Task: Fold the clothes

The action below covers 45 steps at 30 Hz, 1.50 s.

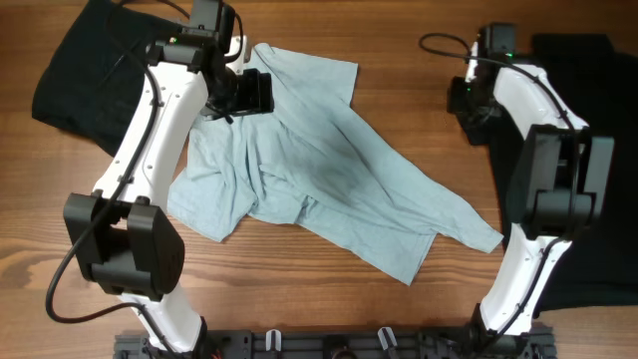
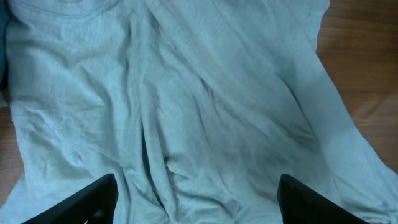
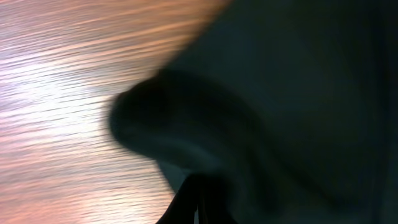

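1. Bench: brown wood grain. A black mounting rail runs along the near edge and both arms rise from it.

2. Light blue shirt: lies at mid-bench, flat but creased. It is rumpled into folds on its left side. One long tapering part reaches toward the near right and ends just short of the right arm's lower link. Its far edge lies under the left arm's wrist.

3. Left fingers: set well apart with nothing between them. They are poised over the far-left part of the shirt. The left wrist view shows only wrinkled blue cloth below them.

4. Right fingers: brought together at the left edge of the dark garment, where a hump of dark cloth bunches up just ahead of them. The right wrist view is too blurred to show whether any cloth is nipped between them.

5. Dark garment: spread along the right side of the bench, partly covered by the right arm, and almost touching the tip of the shirt's long tapering part.

6. Black garment: lies at the far left corner, just beside the shirt, with the left arm crossing over it.
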Tool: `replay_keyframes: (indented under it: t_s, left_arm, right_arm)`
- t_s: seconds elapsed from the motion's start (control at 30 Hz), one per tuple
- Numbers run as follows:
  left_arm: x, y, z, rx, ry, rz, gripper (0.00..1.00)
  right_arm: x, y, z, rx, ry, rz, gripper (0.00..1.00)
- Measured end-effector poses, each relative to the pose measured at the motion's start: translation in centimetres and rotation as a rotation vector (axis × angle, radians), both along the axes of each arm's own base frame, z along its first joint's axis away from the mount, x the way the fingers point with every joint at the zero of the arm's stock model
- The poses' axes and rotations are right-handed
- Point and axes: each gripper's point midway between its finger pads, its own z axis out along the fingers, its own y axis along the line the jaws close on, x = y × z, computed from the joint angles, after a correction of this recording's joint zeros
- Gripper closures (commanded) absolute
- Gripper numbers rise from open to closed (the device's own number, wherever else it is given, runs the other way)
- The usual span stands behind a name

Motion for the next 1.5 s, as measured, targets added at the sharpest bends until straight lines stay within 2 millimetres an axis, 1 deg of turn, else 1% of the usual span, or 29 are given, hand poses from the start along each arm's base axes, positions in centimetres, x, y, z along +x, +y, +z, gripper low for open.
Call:
replay_keyframes:
  t_s: [0.07, 0.1, 0.17, 0.27, 0.3, 0.33, 0.4, 0.47, 0.5, 0.53, 0.57, 0.6, 0.67, 0.7, 0.73, 0.77, 0.8, 0.83, 0.9, 0.97, 1.0, 1.07, 1.13, 1.17, 1.2, 1.3, 1.37, 1.43, 1.5]
  left_arm:
    - [-0.3, 0.1, -0.1, 0.002, 0.012, 0.000, 0.20]
    - [-0.4, 0.1, -0.1, 0.004, 0.018, 0.000, 0.20]
    - [-0.5, 0.1, -0.1, 0.004, 0.022, 0.000, 0.20]
    - [-0.5, 0.1, -0.1, 0.004, 0.022, -0.001, 0.19]
    - [-0.6, 0.1, -0.2, 0.002, 0.026, -0.001, 0.18]
    - [-0.7, 0.1, -0.2, 0.002, 0.029, -0.001, 0.18]
    - [-0.9, 0.1, -0.2, 0.004, 0.039, -0.001, 0.17]
    - [-1.0, 0.1, -0.3, 0.005, 0.044, -0.001, 0.16]
    - [-1.0, 0.1, -0.3, 0.005, 0.044, -0.001, 0.15]
    - [-1.0, 0.1, -0.3, 0.005, 0.044, -0.001, 0.16]
    - [-1.0, 0.1, -0.3, 0.005, 0.044, -0.001, 0.15]
    - [-1.0, 0.1, -0.3, 0.005, 0.044, -0.001, 0.16]
    - [-1.0, 0.0, -0.2, 0.004, 0.040, -0.008, 0.19]
    - [-0.8, -0.2, -0.2, 0.003, 0.026, -0.022, 0.24]
    - [-0.5, -0.4, -0.1, 0.006, 0.008, -0.049, 0.37]
    - [-0.3, -0.8, 0.0, 0.007, -0.010, -0.071, 0.44]
    - [0.3, -1.3, 0.2, 0.007, -0.045, -0.104, 0.46]
    - [1.0, -1.9, 0.5, 0.008, -0.085, -0.135, 0.46]
    - [2.9, -3.7, 1.4, 0.004, -0.202, -0.211, 0.46]
    - [4.3, -5.5, 1.8, -0.001, -0.282, -0.265, 0.46]
    - [4.9, -6.3, 1.6, -0.004, -0.307, -0.286, 0.46]
    - [5.9, -7.9, 0.6, -0.009, -0.338, -0.336, 0.46]
    - [7.3, -9.7, -1.2, -0.021, -0.372, -0.384, 0.46]
    - [8.2, -10.9, -2.6, -0.025, -0.394, -0.408, 0.46]
    - [8.5, -11.4, -3.6, -0.025, -0.392, -0.420, 0.46]
    - [10.3, -13.7, -7.2, -0.037, -0.432, -0.455, 0.53]
    - [11.1, -14.6, -8.9, -0.043, -0.456, -0.469, 0.63]
    - [11.1, -15.2, -10.7, -0.048, -0.445, -0.484, 0.72]
    - [11.1, -15.5, -12.2, -0.055, -0.431, -0.484, 0.74]
  right_arm:
    - [-0.3, -2.8, 0.0, 0.011, -0.003, -0.080, 0.96]
    - [-0.6, -4.9, 0.0, 0.014, -0.005, -0.132, 0.96]
    - [-1.2, -7.3, -0.1, 0.017, -0.005, -0.191, 0.96]
    - [-2.5, -11.8, -0.1, 0.010, -0.005, -0.318, 0.96]
    - [-3.4, -14.1, -0.1, 0.003, -0.004, -0.388, 0.95]
    - [-3.8, -15.0, -0.1, 0.004, -0.002, -0.413, 0.92]
    - [-5.6, -17.7, -0.1, 0.012, 0.016, -0.496, 0.74]
    - [-6.2, -19.1, 0.3, 0.078, -0.002, -0.524, 0.54]
    - [-5.6, -18.7, 0.9, 0.137, -0.037, -0.478, 0.50]
    - [-4.8, -17.8, 1.7, 0.188, -0.077, -0.424, 0.47]
    - [-3.4, -16.4, 3.3, 0.250, -0.145, -0.342, 0.43]
    - [-2.0, -14.2, 5.6, 0.302, -0.214, -0.248, 0.39]
    - [0.0, -9.5, 10.4, 0.344, -0.316, -0.084, 0.37]
    - [0.8, -6.2, 12.8, 0.370, -0.354, 0.006, 0.37]
    - [1.1, -3.5, 14.0, 0.392, -0.361, 0.071, 0.38]
    - [1.0, -1.5, 14.3, 0.410, -0.349, 0.113, 0.39]
    - [0.5, 0.6, 14.1, 0.433, -0.313, 0.148, 0.40]
    - [-0.1, 1.8, 13.7, 0.446, -0.277, 0.165, 0.40]
    - [-1.0, 3.1, 13.3, 0.464, -0.227, 0.177, 0.40]
    - [-2.3, 3.5, 12.8, 0.488, -0.164, 0.162, 0.39]
    - [-3.2, 3.7, 12.5, 0.501, -0.127, 0.151, 0.38]
    - [-4.3, 3.9, 12.3, 0.515, -0.080, 0.142, 0.36]
    - [-5.5, 4.2, 12.2, 0.524, -0.035, 0.148, 0.36]
    - [-5.7, 4.2, 12.3, 0.523, -0.032, 0.154, 0.36]
    - [-5.9, 4.3, 12.7, 0.521, -0.033, 0.160, 0.35]
    - [-6.5, 4.4, 14.7, 0.508, -0.068, 0.177, 0.34]
    - [-6.7, 4.5, 15.7, 0.502, -0.088, 0.183, 0.34]
    - [-7.1, 4.6, 16.1, 0.502, -0.085, 0.184, 0.34]
    - [-7.3, 4.6, 16.0, 0.505, -0.076, 0.181, 0.34]
